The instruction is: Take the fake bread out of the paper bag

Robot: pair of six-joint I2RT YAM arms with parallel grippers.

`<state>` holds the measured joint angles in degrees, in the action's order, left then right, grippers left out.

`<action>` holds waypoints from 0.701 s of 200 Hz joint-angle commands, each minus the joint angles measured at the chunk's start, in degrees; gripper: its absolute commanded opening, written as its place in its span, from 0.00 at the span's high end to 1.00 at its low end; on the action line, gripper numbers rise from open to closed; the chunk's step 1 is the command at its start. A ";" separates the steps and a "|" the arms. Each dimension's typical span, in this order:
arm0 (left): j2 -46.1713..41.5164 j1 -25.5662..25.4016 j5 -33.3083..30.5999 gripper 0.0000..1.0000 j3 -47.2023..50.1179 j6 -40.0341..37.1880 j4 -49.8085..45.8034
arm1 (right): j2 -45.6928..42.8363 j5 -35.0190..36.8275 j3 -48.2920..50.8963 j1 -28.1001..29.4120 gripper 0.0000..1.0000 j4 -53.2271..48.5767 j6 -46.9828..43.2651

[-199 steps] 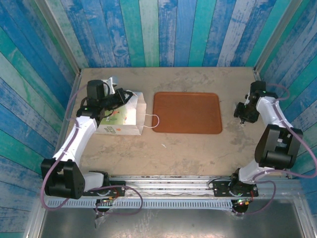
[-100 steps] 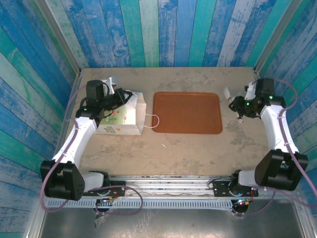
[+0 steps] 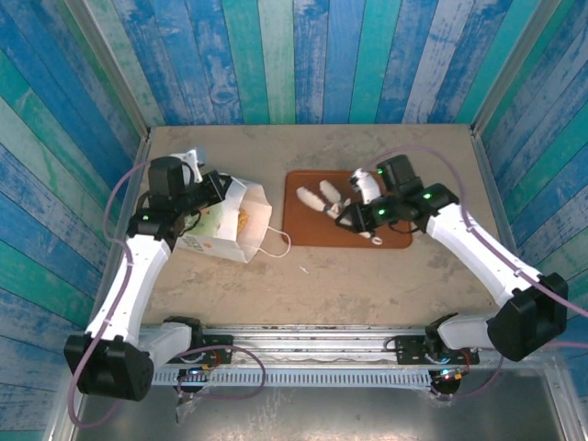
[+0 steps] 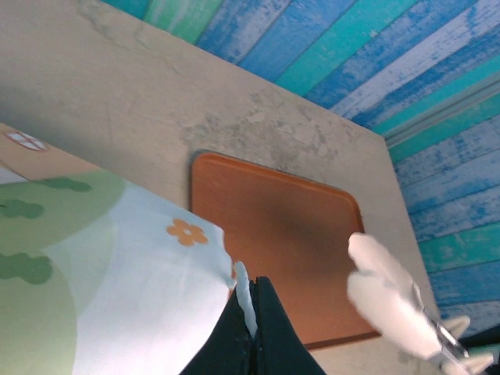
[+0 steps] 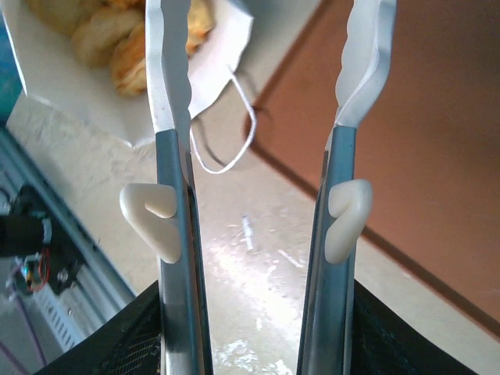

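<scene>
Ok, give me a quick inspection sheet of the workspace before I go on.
Surface: beige table, worn and mottled.
Job's things: bag tipped with its mouth toward the tray; bread inside it.
Tray: brown tray, nothing on it.
Clutter: one small pale fleck on the table; cannot tell what it is.
Grippers: left gripper shut on the bag's rim; right gripper part shut above the tray, holding white-tipped tongs.
Cables: purple cables loop along both arms.
Surroundings: blue-green plank walls; metal rail at the near edge.
</scene>
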<state>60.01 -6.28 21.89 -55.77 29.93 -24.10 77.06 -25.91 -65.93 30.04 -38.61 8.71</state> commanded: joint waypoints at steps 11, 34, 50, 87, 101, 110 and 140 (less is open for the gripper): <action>-6.43 -0.13 -8.31 1.00 1.73 -1.77 -4.29 | 3.61 0.44 -0.48 7.28 0.47 2.91 -1.51; -8.32 -0.13 -7.81 1.00 3.35 0.40 -1.99 | 5.49 -3.59 -0.34 11.95 0.47 3.43 -2.31; -7.70 -0.14 -6.86 1.00 3.12 1.21 -1.31 | 6.37 -4.71 -0.01 14.27 0.47 3.54 -2.73; -5.03 -0.11 -5.17 1.00 1.90 2.01 -0.63 | 9.37 -4.88 -0.83 17.40 0.47 4.23 -2.62; -4.51 -0.13 -4.63 1.00 1.82 2.58 0.06 | 10.75 -4.50 -1.28 18.17 0.47 5.22 -1.81; -4.45 -0.13 -4.38 1.00 1.97 2.92 0.48 | 11.74 -4.87 -1.36 18.47 0.48 6.63 -0.79; -4.49 -0.14 -4.13 1.00 1.92 3.54 0.99 | 14.82 -4.56 -1.41 20.48 0.49 11.05 2.49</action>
<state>55.51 -6.28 17.15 -52.99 32.53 -25.80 90.26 -29.58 -66.00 48.71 -32.47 8.56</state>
